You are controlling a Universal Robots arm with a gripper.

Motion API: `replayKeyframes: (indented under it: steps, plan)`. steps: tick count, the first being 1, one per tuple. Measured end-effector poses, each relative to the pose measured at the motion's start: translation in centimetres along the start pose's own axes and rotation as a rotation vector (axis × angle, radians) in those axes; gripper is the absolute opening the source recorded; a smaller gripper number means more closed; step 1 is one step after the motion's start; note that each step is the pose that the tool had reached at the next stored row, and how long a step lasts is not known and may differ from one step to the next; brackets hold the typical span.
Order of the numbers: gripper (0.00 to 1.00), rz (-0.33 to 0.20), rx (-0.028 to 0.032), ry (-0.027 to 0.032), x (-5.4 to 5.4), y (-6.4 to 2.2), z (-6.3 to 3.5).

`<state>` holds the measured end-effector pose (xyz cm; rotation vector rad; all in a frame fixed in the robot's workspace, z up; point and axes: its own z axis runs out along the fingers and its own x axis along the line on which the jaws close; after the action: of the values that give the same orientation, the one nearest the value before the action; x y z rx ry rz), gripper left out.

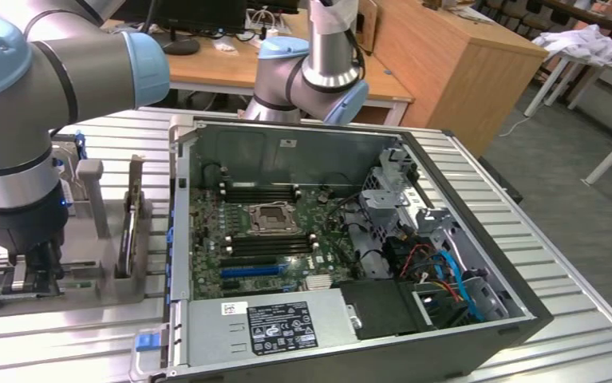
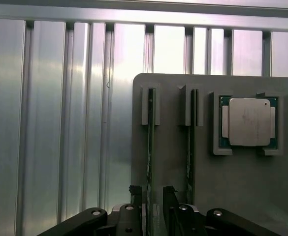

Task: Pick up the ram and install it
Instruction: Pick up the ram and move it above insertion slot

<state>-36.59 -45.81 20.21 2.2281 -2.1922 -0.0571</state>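
Two rams stand on edge in a grey holder (image 2: 173,93). In the wrist view my gripper (image 2: 152,197) is open, with its dark fingers (image 2: 169,199) on either side of the middle of the nearer ram (image 2: 150,147), a thin green stick. A second ram (image 2: 190,147) stands parallel beside it. In the exterior view my gripper (image 1: 29,275) hangs low over the holder's front corner at the exterior view's left. One upright card (image 1: 128,231) stands a little to its right. The black memory slots (image 1: 266,247) lie beside the CPU socket (image 1: 274,215) on the motherboard.
A square silver CPU chip (image 2: 249,122) lies in a pocket of the holder. The open computer case (image 1: 497,263) lies on the ribbed metal table (image 1: 72,335), with a power supply (image 1: 279,327) at its front and a drive cage with cables (image 1: 444,279).
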Motion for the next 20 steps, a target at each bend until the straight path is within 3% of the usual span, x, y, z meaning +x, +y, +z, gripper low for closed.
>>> replayKeyframes:
  steps: [12, 14, 15, 20]
  plan:
    - [0.31, 0.0, 0.0, 0.0, 0.02, 0.0, -0.02]
    - [0.29, 0.0, 0.0, 0.0, 0.02, 0.0, -0.02]
    - [0.23, 0.0, 0.0, 0.0, 0.03, 0.0, -0.02]
    - [0.23, 0.0, 0.0, 0.0, 0.22, 0.0, -0.02]
